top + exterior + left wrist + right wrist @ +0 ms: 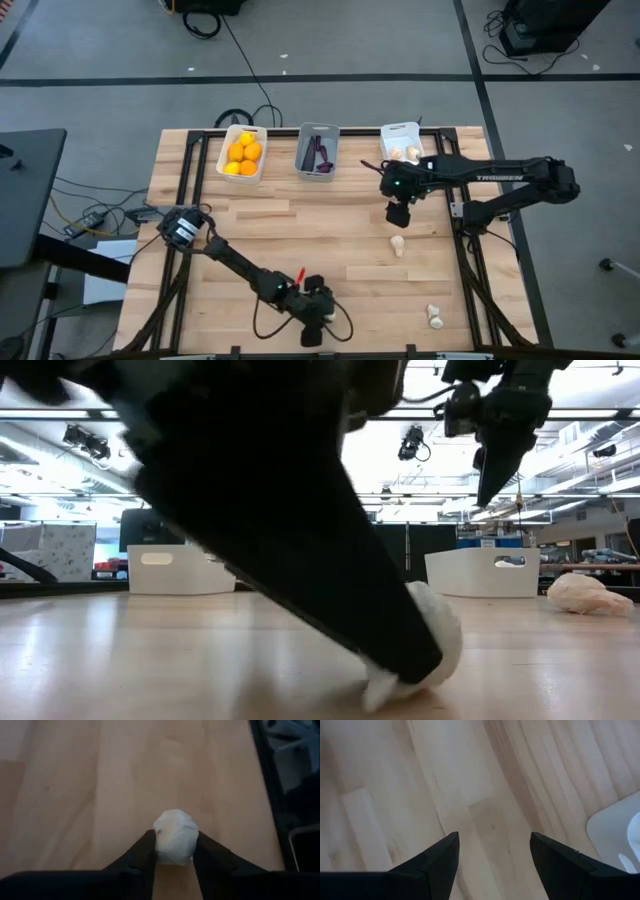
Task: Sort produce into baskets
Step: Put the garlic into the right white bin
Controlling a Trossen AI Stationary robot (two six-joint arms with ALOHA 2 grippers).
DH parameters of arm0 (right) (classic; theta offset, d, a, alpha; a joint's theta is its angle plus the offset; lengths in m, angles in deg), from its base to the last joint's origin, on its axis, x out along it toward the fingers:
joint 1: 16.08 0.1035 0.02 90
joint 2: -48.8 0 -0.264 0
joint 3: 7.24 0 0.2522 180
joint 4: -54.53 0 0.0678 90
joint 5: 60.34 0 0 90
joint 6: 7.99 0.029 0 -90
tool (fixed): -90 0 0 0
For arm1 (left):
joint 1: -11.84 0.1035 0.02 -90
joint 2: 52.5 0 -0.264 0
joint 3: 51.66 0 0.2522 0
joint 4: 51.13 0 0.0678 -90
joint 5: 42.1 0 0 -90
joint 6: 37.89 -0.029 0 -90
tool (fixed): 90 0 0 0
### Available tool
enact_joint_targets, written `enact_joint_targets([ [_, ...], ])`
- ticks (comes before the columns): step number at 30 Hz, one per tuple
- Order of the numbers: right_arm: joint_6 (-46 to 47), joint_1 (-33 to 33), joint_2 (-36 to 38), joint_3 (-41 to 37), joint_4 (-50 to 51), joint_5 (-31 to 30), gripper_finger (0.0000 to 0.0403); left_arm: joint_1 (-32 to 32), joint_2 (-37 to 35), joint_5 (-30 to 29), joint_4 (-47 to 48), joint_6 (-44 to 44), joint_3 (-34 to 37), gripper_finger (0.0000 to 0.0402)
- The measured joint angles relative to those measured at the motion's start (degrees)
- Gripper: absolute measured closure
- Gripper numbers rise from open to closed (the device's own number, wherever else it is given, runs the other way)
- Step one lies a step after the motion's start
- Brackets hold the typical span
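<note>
1. A grey floor with cables is seen around a light wooden table [300, 230].
2. Three baskets are lined up along the table's far edge: a white basket [243, 154] with orange-yellow fruits [244, 152], a grey basket [317, 151] with dark purple pieces [321, 155], and a white basket with garlic [402, 143] toward the far right corner.
3. The left gripper [313, 322] is placed low at the near edge; its jaws are closed onto a whitish garlic bulb [175, 836] resting on the table.
4. The right gripper [399, 214] is held above the table just in front of the garlic basket, jaws wide, nothing between them.
5. Two loose bulbs are left on the right half: a middle bulb [399, 243] and a near-edge bulb [435, 317].
</note>
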Motion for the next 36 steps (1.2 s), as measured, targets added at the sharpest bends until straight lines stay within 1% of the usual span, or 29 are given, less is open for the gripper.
enact_joint_targets([
  [3, 2.07, 0.96, 3.25, 0.00, 0.08, 0.28, 0.0156, 1.82, -0.09, -0.21, 0.72, 1.55, -0.86, 0.0301],
  [6, 3.86, 1.48, 6.86, 0.00, 0.41, 1.80, 0.0157, 4.15, -0.60, -0.64, 0.54, 0.28, -2.49, 0.0298],
  [9, 4.80, 1.11, 10.10, 0.00, 2.19, 5.33, 0.0158, 6.63, -1.53, -0.63, 1.58, -3.66, -4.50, 0.0291],
  [12, 7.54, 0.45, 12.71, 0.00, 3.75, 8.98, 0.0158, 9.30, -2.56, -0.84, 3.71, -9.90, -7.18, 0.0290],
  [15, 11.30, 0.26, 14.63, 0.00, 2.91, 12.44, 0.0158, 12.32, -3.78, -3.93, 5.55, -14.71, -10.49, 0.0289],
  [17, 13.88, 0.45, 15.44, 0.00, 1.80, 13.11, 0.0158, 14.30, -4.31, -6.64, 7.80, -16.93, -12.58, 0.0289],
  [20, 16.83, 0.65, 16.27, 0.00, 0.27, 12.96, 0.0158, 17.30, -4.31, -9.16, 10.54, -19.66, -16.62, 0.0289],
  [22, 18.22, 0.66, 16.67, 0.00, -0.61, 12.42, 0.0158, 19.19, -4.29, -9.19, 11.80, -21.43, -19.27, 0.0289],
  [27, 19.92, 0.66, 16.93, 0.00, -4.92, 12.03, 0.0158, 23.50, -4.21, -8.52, 13.74, -25.22, -22.61, 0.0289],
  [31, 20.00, 0.66, 16.38, 0.00, -7.40, 11.99, 0.0158, 26.18, -4.31, -7.32, 12.21, -28.52, -24.52, 0.0289],
  [34, 19.75, 0.60, 15.67, 0.00, -8.19, 9.01, 0.0158, 27.82, -4.20, -7.02, 12.58, -31.00, -25.91, 0.0289],
  [36, 18.86, 0.18, 15.49, 0.00, -8.61, 5.62, 0.0158, 28.84, -4.20, -4.40, 11.67, -34.41, -26.99, 0.0289],
])
